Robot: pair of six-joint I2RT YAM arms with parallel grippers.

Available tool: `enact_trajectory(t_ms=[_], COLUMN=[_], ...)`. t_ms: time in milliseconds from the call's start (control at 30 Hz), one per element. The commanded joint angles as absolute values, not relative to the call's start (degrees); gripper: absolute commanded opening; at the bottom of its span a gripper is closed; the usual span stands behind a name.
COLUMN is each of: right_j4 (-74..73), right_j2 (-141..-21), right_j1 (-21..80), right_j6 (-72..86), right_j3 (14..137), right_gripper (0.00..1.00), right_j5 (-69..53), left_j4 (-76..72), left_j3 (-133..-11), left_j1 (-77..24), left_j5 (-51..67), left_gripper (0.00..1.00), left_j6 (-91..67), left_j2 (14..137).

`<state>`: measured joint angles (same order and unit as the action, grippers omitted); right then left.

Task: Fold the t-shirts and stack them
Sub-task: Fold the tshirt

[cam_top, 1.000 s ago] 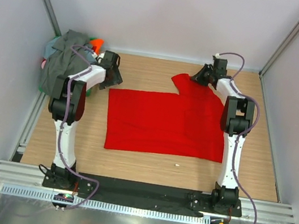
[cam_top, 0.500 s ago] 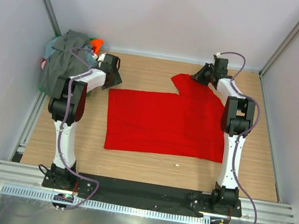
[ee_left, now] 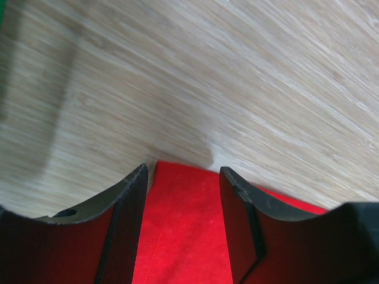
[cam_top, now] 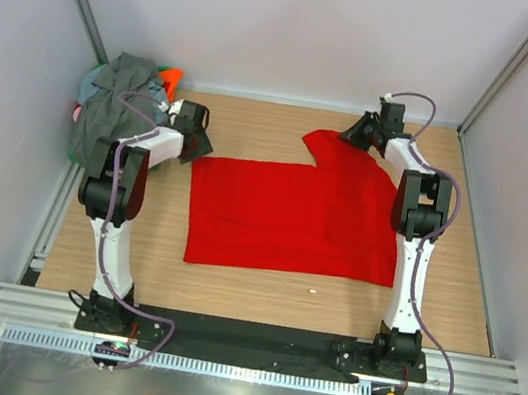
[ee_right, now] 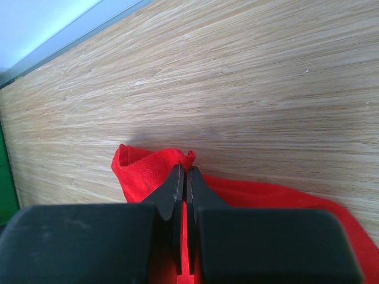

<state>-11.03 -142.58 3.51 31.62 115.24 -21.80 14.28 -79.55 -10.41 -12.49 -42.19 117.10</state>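
Observation:
A bright red t-shirt (cam_top: 286,216) lies spread on the wooden table, partly folded, with one sleeve reaching to the far right. My right gripper (cam_top: 354,135) is shut on the far edge of that sleeve (ee_right: 151,171), the cloth bunched up between the jaws. My left gripper (cam_top: 200,142) is open over the shirt's far left corner (ee_left: 183,219), and the red cloth lies between its fingers (ee_left: 127,204). A pile of other t-shirts (cam_top: 116,112), dark grey on top with orange, light blue, green and pink showing, sits at the far left.
Grey walls close in the table on three sides. A small white speck (cam_top: 312,291) lies on the table (cam_top: 256,125) near the shirt's front edge. A metal rail (cam_top: 250,339) runs along the near edge by the arm bases.
My left gripper has moved slightly toward the front by the shirt's far left corner. The right gripper and the shirt have stayed put.

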Motion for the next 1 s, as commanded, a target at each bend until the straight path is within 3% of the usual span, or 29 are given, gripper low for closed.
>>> enact_trajectory(t_ms=[0, 167, 200, 267, 567, 967], right_j4=[-9.67, -9.58, -9.67, -9.67, -14.31, -17.22], right_j2=[-138.52, -138.87, -138.95, -139.13, -130.80, -108.38], right_j1=[3.25, 3.25, 3.16, 3.16, 3.08, 3.16], right_j6=[31.99, 32.08, 32.08, 32.08, 23.83, 22.68], right_j3=[115.49, 115.58, 115.75, 115.75, 113.65, 88.44], right_gripper=[0.02, 0.01, 0.01, 0.01, 0.01, 0.01], right_j5=[-22.06, -22.41, -22.50, -23.11, -25.40, -23.82], left_j4=[17.49, 17.31, 17.23, 17.23, 22.76, 24.78], left_j3=[-78.22, -79.80, -80.07, -80.77, -81.57, -71.55], left_j1=[-10.46, -10.37, -10.37, -10.72, -12.39, -12.92], left_j5=[-13.45, -12.66, -12.57, -13.09, -14.42, -12.48], left_gripper=[0.50, 0.30, 0.11, 0.00, 0.00, 0.00], left_j6=[-43.33, -42.80, -42.54, -41.75, -39.20, -38.50], left_j2=[115.75, 117.77, 118.03, 118.56, 114.02, 99.41])
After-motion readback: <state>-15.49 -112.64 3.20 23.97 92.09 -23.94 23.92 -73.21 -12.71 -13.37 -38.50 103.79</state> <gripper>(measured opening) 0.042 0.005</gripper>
